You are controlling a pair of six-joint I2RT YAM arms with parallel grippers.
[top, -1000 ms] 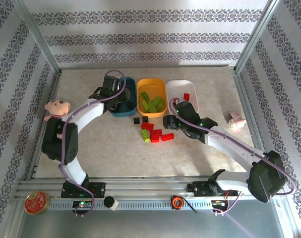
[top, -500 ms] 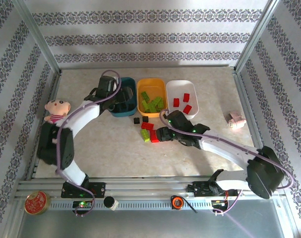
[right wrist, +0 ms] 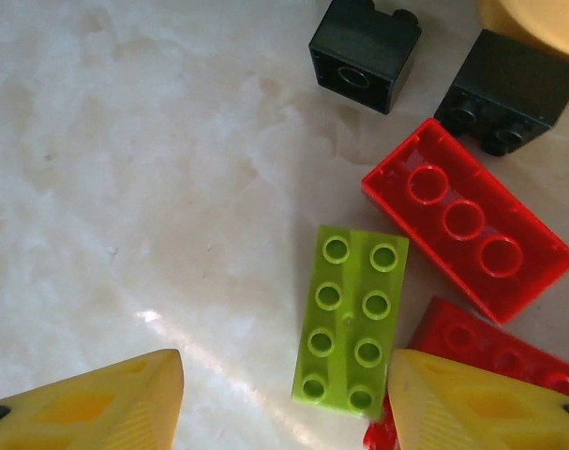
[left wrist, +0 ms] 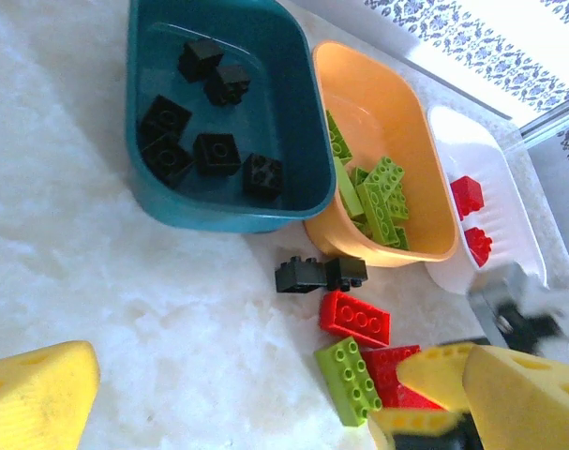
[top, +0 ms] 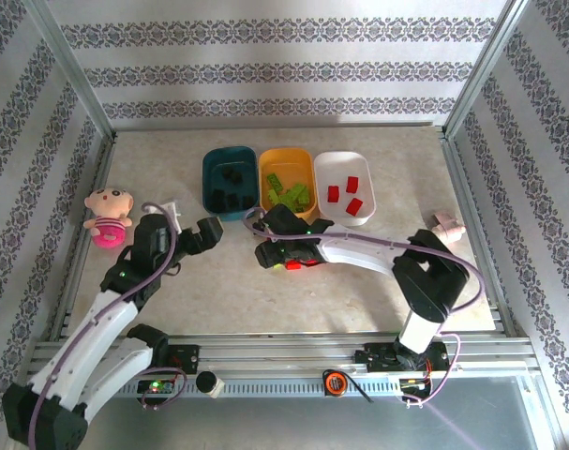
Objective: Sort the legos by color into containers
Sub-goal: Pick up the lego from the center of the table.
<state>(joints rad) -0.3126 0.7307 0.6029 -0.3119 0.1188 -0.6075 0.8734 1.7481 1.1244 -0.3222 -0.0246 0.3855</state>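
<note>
Broadly, the table (top: 359, 291) is lying bare to the left of the right claw (right wrist: 284, 375), its pale marbled surface running out with free room for moving. To that claw's right the loose bricks are crowding in.

Beyond both claws the three tubs are sitting side by side in a row, rims nearly meeting. The teal tub (top: 207, 178) is holding black pieces, the orange-yellow tub (top: 289, 161) lime ones, and the white tub (top: 340, 161) three red ones.

The left claw (top: 192, 225) is standing wide open and gripping nothing. It is hanging over bare table short of the teal tub, with the loose pile lying ahead and to its right.

The right claw is also gaping, with nothing clamped. The near end of a lime green brick (right wrist: 350, 323) is lying flat between its fingertips, closer to the right one. I cannot tell whether that tip is touching the brick's corner.

A red brick (right wrist: 467, 225) is lying just beyond and right of the lime one, almost touching it. A second red brick (right wrist: 490, 361) is showing beside the right fingertip. Farther ahead two black bricks (right wrist: 364, 52) are sitting right by the red, close to the orange-yellow tub's rim.
</note>
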